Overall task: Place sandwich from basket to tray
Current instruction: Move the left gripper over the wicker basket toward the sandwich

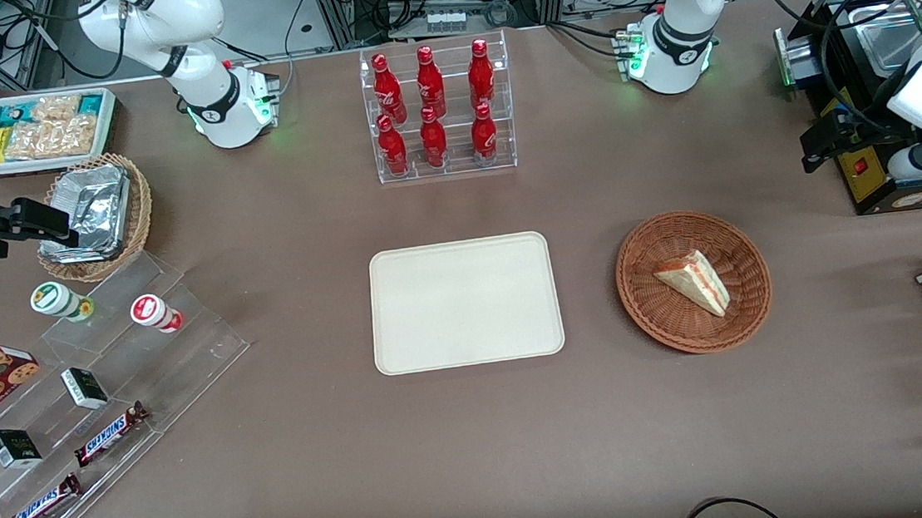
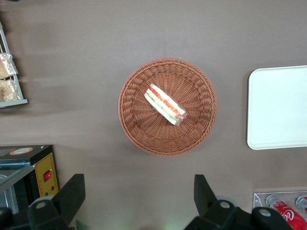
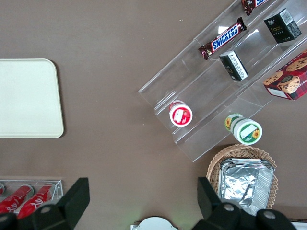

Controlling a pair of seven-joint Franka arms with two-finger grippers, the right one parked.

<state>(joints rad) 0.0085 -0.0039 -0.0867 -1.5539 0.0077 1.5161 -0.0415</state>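
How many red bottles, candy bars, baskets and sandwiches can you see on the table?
Red bottles: 6
Snickers bars: 2
Baskets: 2, the brown basket and the lighter foil basket
Sandwich: 1
Total: 11
The gripper hangs above the table beside the brown basket, fingers open.

Bright, even overhead light; soft shadows; sharp.
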